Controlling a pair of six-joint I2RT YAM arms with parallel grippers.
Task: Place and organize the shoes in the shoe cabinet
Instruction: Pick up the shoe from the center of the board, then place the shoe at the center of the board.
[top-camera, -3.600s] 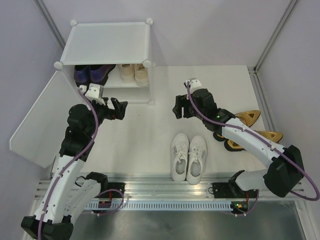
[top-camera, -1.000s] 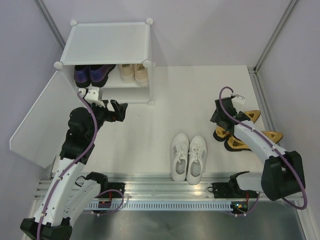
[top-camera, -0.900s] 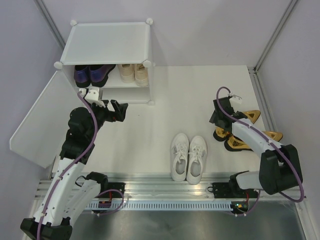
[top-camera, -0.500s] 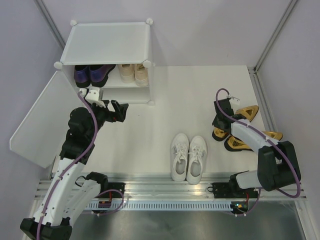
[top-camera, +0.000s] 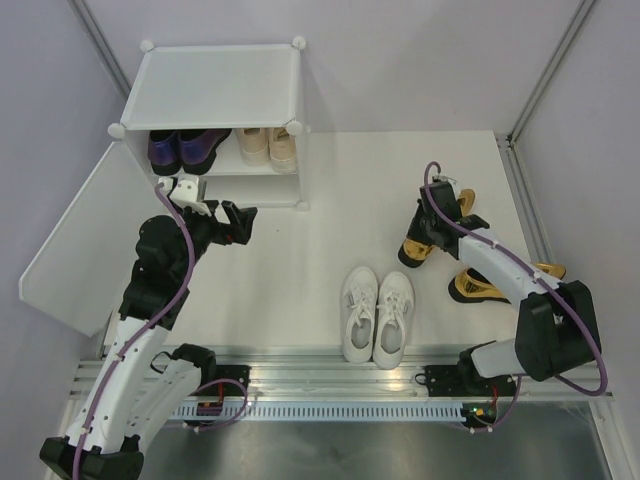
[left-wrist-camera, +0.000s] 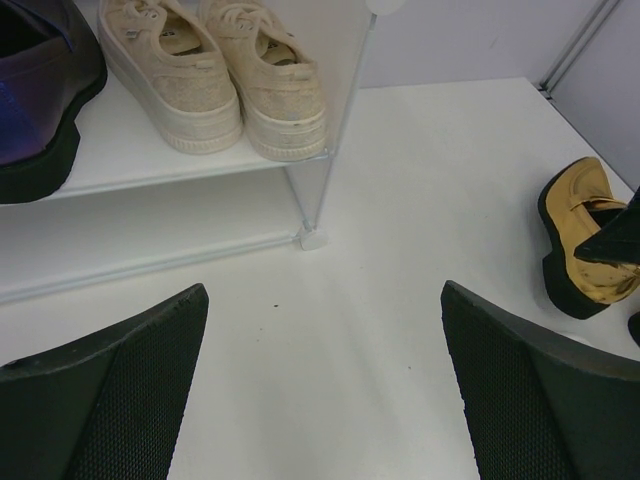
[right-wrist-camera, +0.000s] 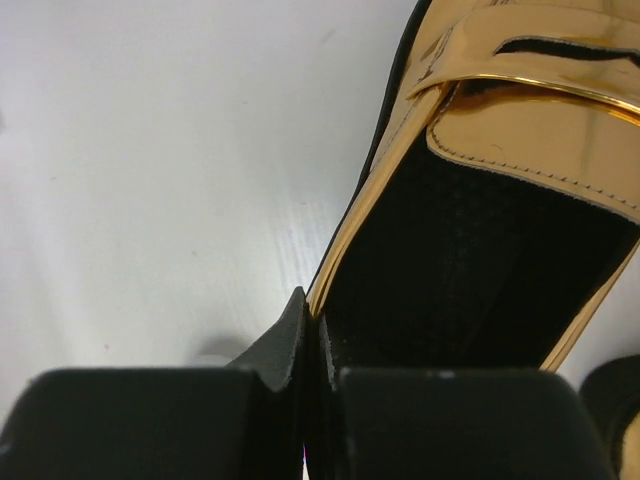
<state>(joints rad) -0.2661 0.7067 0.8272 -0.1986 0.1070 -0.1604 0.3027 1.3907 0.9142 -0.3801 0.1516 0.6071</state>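
Door panel (top-camera: 85, 240) hangs open at far left. Shoe cabinet (top-camera: 215, 85) sits back-left on the table (top-camera: 400, 170).

On its inner shelf the purple loafers (top-camera: 185, 148) are left and the beige sneakers (top-camera: 267, 145) right. The top view shows only their ends poking out under the cabinet roof. The left wrist cam shows the beige pair side by side at the shelf's right end, next to the clear side wall, with one loafer cut off at the frame's left edge.

Left gripper (top-camera: 240, 222) hovers in front of the cabinet, spread wide, holding nothing. The wrist cam has one finger (left-wrist-camera: 110, 400) at each lower corner with bare table between.

White sneakers (top-camera: 378, 315) stand paired mid-table, near the front rail. No wrist cam shows them.

Right gripper (top-camera: 430, 230) is down on the gold shoe (top-camera: 415, 250), right of centre. The top view hides the jaws behind the wrist. The right wrist cam shows them closed narrow, pinching the shoe's side wall at the opening, one finger inside and one outside. The left wrist cam catches that shoe at its right edge, gripper black above it. Can't tell if the sole is off the table.

Second gold shoe (top-camera: 490, 285) lies on the table just right of it, nearer the rail, partly under the right arm.
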